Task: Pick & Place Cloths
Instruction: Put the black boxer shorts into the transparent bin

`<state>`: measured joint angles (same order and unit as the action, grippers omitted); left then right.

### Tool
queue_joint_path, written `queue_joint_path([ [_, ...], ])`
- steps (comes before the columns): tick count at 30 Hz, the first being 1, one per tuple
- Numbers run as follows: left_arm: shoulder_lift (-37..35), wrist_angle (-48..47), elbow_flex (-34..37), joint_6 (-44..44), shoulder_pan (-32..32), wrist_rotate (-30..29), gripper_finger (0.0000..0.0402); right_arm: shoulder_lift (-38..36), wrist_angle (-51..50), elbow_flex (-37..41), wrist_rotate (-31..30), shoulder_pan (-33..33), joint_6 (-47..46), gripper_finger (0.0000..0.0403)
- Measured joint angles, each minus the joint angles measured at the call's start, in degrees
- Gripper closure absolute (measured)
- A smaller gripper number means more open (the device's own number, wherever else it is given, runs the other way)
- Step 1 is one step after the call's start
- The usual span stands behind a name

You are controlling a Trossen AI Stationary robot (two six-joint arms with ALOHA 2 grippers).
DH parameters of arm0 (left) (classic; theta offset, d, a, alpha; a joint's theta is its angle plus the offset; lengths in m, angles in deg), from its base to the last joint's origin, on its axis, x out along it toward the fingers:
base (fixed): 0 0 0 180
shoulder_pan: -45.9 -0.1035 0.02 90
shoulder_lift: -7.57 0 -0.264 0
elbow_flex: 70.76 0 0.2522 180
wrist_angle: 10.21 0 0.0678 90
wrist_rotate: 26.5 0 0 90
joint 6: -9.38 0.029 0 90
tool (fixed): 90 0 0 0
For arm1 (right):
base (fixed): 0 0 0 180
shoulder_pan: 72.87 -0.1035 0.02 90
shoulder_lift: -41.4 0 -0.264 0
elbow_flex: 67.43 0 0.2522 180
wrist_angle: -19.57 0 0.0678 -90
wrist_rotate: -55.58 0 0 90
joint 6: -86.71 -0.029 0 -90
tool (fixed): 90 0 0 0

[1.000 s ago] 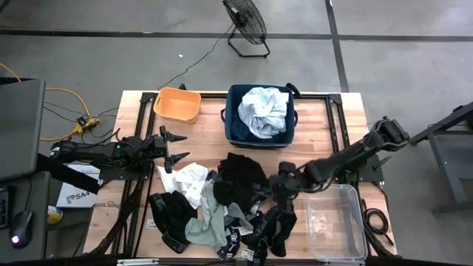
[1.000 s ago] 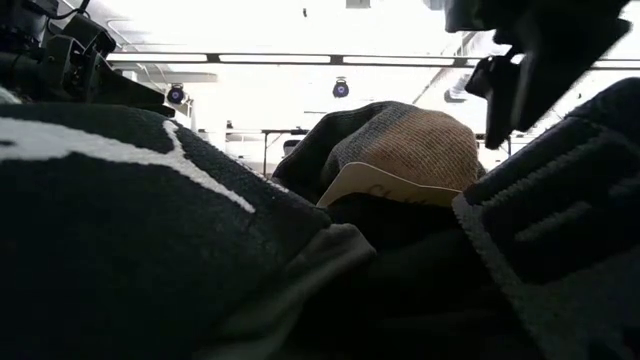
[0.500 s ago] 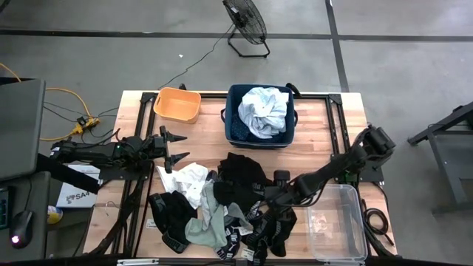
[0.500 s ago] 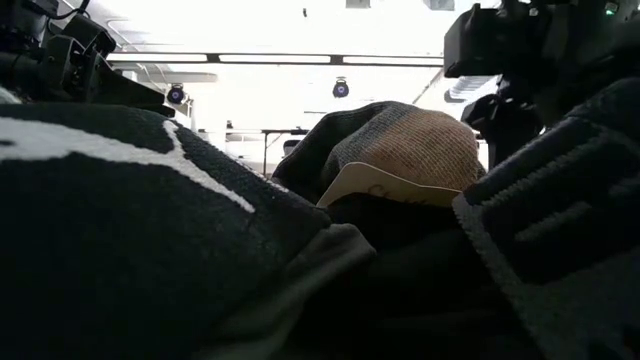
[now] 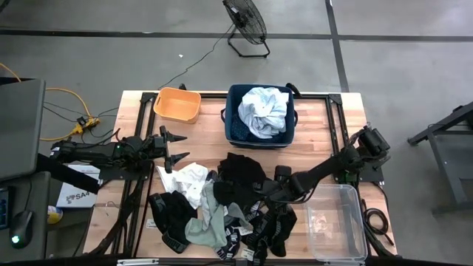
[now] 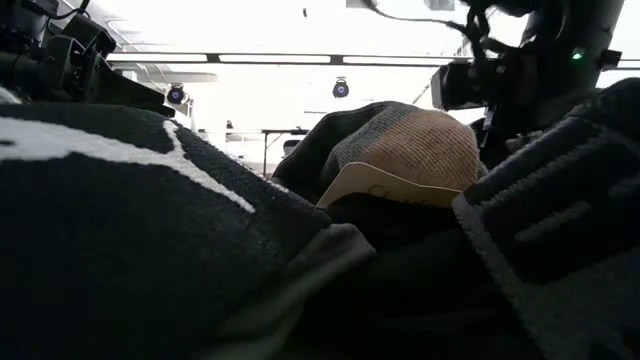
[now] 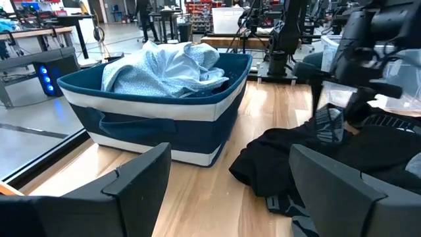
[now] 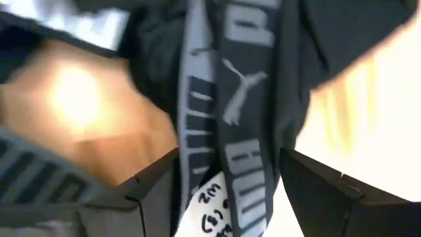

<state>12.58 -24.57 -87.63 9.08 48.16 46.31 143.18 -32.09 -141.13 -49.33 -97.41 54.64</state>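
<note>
A heap of cloths lies on the table's near half: black pieces [image 5: 240,174], a white piece [image 5: 188,179], a grey-green piece [image 5: 207,222] and black pieces with grey lettered bands [image 5: 270,229]. A pale blue-white shirt [image 5: 264,109] lies in the navy bin [image 5: 233,125]. My right gripper [image 5: 267,196] is open and low over the black heap. In the right wrist view its fingers [image 8: 151,191] stand on either side of a black piece's grey waistband [image 8: 210,99]. My left gripper [image 5: 176,148] is open and empty at the table's left, level, pointing at the bin [image 7: 164,125]. My right gripper comes slanting down from the table's right onto the black piece with the grey waistband. Its open fingers stand on either side of the band, along its length. I cannot tell whether they touch the cloth.
An orange tub [image 5: 177,103] stands at the far left. A clear plastic bin [image 5: 336,222] stands at the near right, beside my right arm. In the low view black cloth [image 6: 150,250] fills the foreground. Bare wood shows between the bin and the heap [image 7: 197,197].
My right gripper has moved almost straight down, from above the heap's right edge onto the black pieces. Its arm has stretched out lower over the table. The cloths lie as before.
</note>
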Motion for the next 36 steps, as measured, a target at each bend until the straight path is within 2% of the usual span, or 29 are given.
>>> queue_joint_path([
  [5,0.0,0.01,0.0,0.0,0.0,0.0,0.0096,0.0,-3.87,0.0,2.54,2.32,-2.85,0.0165],
  [8,-0.02,0.0,0.0,0.0,0.0,0.0,0.0096,0.0,-4.02,0.0,5.16,3.31,-2.9,0.0187],
  [14,0.0,0.0,0.0,0.0,0.0,0.0,0.0096,-0.02,-4.31,0.0,9.58,5.11,-2.83,0.0273],
  [20,0.0,0.0,0.0,0.0,-0.01,0.0,0.0096,-0.33,-4.72,0.0,12.37,6.12,-3.94,0.0386],
  [27,0.0,0.0,0.0,0.0,0.0,0.0,0.0096,-5.16,-6.45,-0.6,11.71,5.86,-8.4,0.0397],
  [36,0.0,0.0,0.0,0.0,-0.01,0.0,0.0096,-13.71,-19.6,-7.68,6.18,2.42,-14.04,0.0398],
])
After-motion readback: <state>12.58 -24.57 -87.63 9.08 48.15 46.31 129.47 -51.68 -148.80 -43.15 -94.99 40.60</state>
